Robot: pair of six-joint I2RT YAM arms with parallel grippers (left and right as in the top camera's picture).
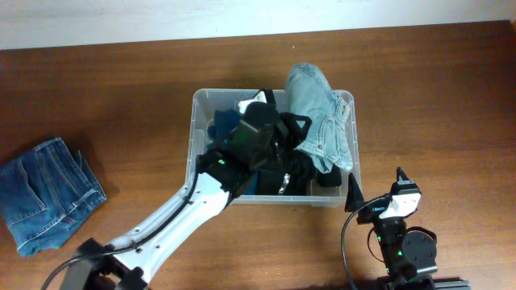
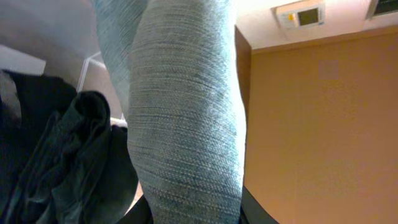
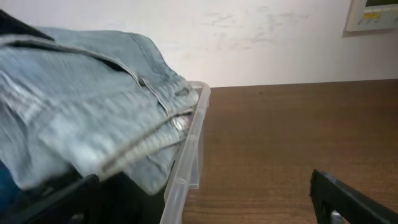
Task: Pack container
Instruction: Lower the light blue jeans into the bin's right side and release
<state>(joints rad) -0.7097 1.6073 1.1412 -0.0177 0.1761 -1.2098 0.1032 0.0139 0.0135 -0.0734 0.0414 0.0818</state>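
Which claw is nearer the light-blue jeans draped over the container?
Left. The left claw is above the container, right against the light-blue jeans. The right claw waits open outside the container's near right corner, apart from them.

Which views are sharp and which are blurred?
Overhead: sharp and evenly lit over the container. Left wrist: light jeans fill the middle, weave crisp, background soft. Right wrist: the same jeans up close look smeared; the table is clearer.

text: none legible | wall panel (image 2: pixel 300 14): display too blurred to read
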